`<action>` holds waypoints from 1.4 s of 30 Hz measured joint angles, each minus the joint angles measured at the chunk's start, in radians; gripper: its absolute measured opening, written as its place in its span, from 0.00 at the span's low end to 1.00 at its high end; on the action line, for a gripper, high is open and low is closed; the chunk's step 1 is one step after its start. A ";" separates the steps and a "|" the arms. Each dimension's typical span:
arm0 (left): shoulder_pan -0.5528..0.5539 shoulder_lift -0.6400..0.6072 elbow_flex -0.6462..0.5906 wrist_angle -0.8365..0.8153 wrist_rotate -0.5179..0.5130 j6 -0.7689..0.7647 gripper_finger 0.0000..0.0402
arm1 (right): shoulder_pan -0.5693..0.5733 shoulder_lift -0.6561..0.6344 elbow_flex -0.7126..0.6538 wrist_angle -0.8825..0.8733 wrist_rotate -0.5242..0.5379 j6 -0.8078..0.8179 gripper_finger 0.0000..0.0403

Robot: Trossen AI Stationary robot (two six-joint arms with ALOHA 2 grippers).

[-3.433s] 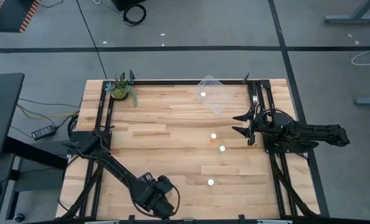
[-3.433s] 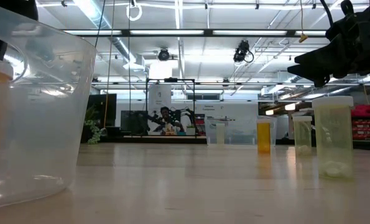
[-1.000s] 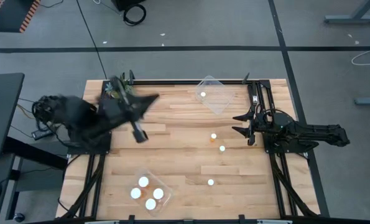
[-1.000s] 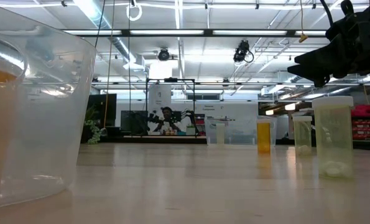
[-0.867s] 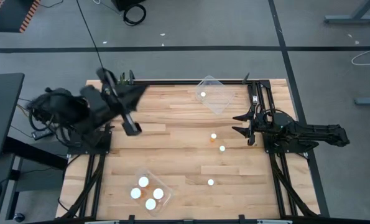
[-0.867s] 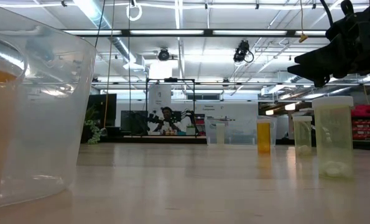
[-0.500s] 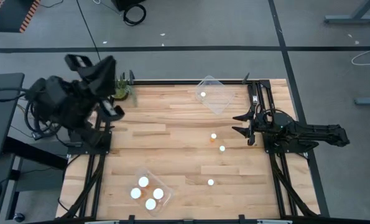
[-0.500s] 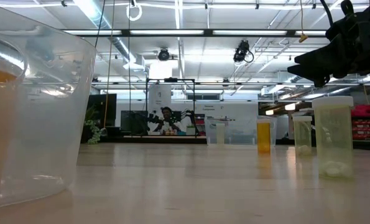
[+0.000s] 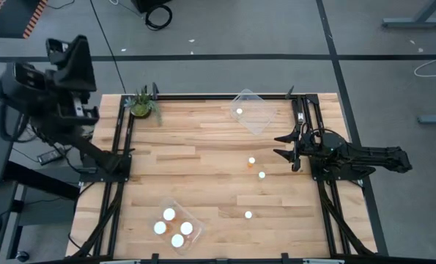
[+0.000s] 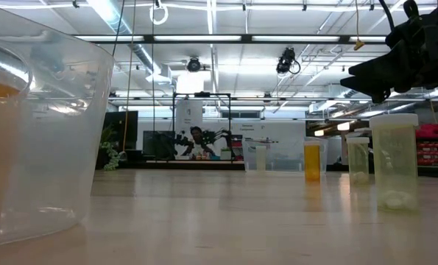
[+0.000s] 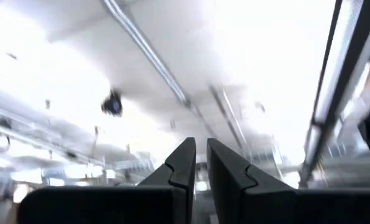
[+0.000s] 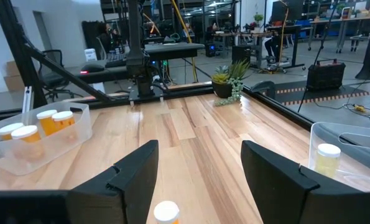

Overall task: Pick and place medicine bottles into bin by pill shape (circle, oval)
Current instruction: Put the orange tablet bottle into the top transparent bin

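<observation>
Three medicine bottles with white caps stand loose on the table's right half (image 9: 252, 160), (image 9: 261, 174), (image 9: 248, 215). My right gripper (image 9: 285, 149) hovers open at the right edge. Its fingers point toward the left, and the nearest bottle's cap (image 12: 166, 211) stands ahead of them, untouched. A clear bin (image 9: 175, 226) at the near left holds several bottles. A second clear bin (image 9: 250, 111) at the far middle holds one (image 9: 239, 111). My left gripper (image 9: 71, 55) is raised high beyond the table's far left corner. It points at the ceiling, its fingers (image 11: 201, 155) together with nothing between them.
A small green potted plant (image 9: 142, 105) sits at the far left corner. In the low view the near bin's wall (image 10: 49, 132) fills the left, and the loose bottles (image 10: 312, 162), (image 10: 395, 162) stand at the right. Black frame rails run along both side edges.
My left arm has swung up and away from the near left part of the table, out beyond its left edge. Its gripper has tipped upward toward the ceiling. The bottles and bins have not moved.
</observation>
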 joint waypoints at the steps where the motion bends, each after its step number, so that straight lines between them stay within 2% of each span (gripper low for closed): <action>1: 0.000 -0.002 0.031 -0.080 -0.019 -0.022 0.12 | 0.000 0.000 0.000 0.000 0.000 0.000 0.59; 4: 0.001 -0.007 0.122 -0.352 -0.038 -0.123 0.11 | 0.000 0.000 0.000 0.000 0.000 0.000 0.59; 8: 0.005 -0.006 0.200 -0.628 -0.039 -0.226 0.09 | 0.000 0.000 0.000 0.000 0.000 0.000 0.59; 12: 0.005 -0.039 0.216 -0.845 -0.037 -0.287 0.07 | 0.000 0.000 0.000 0.000 0.000 0.000 0.59; 16: 0.014 -0.080 0.199 -0.967 -0.038 -0.375 0.06 | 0.000 0.000 0.000 0.000 0.000 0.000 0.59; 23: 0.029 -0.161 0.045 -0.982 -0.034 -0.422 0.06 | 0.000 0.000 0.000 0.000 0.000 0.000 0.59; 37: 0.029 -0.427 -0.348 -0.836 -0.036 -0.484 0.05 | 0.000 0.000 0.000 0.000 0.000 0.000 0.59; 42: 0.029 -0.514 -0.490 -0.765 0.000 -0.487 0.04 | 0.000 0.000 0.000 0.000 0.000 0.000 0.59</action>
